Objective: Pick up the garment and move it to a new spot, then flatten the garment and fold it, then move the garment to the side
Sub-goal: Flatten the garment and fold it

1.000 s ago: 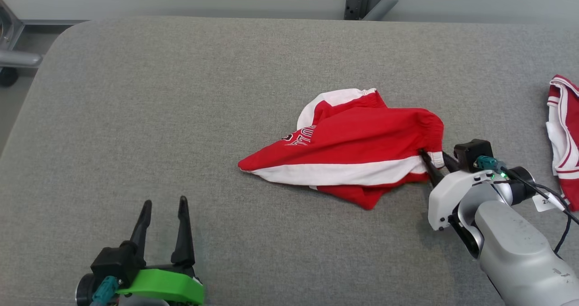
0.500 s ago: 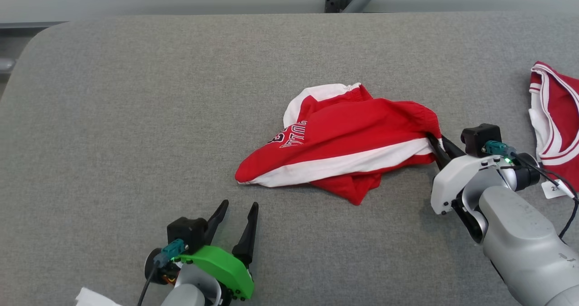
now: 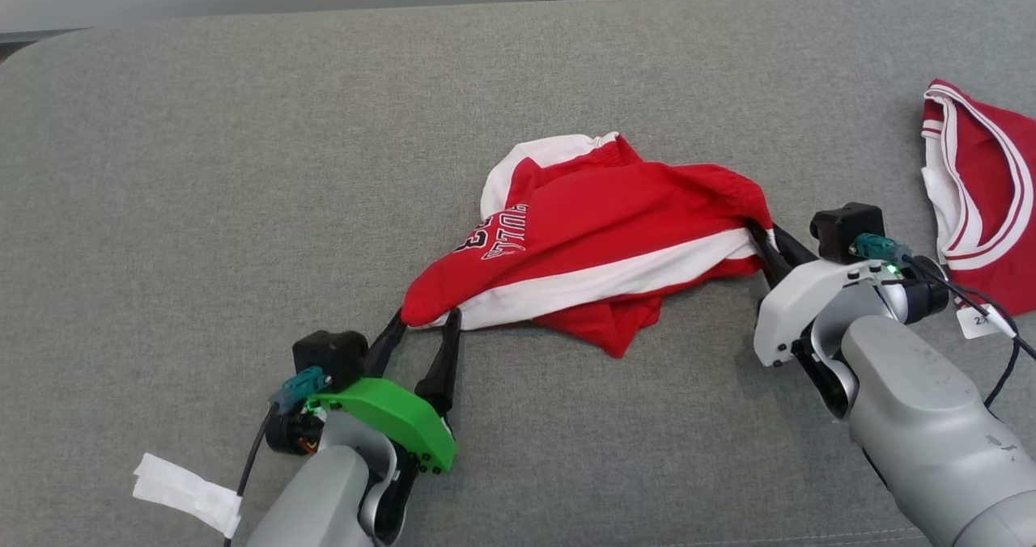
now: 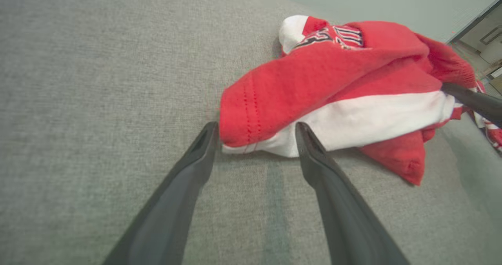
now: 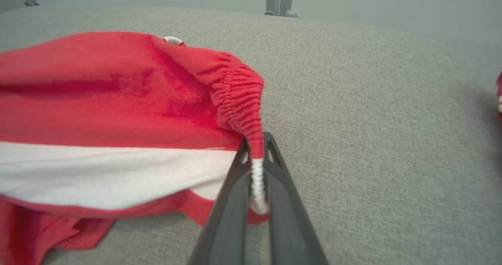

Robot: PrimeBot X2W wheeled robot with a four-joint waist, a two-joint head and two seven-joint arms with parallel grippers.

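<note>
Red-and-white garment (image 3: 599, 239) lies crumpled mid-frame on the grey cushion (image 3: 202, 167). Its elastic waistband has just been pinched by the right gripper (image 3: 765, 238); the left gripper (image 3: 426, 319), lowered in from lower left, straddles the hem corner, fingers spread, so a two-handed lift looks near.

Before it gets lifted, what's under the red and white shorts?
The shorts lie bunched on the grey fabric surface, with their own red cloth folded underneath at the near edge. Anything under the heap's middle is covered, so I cannot tell.
</note>
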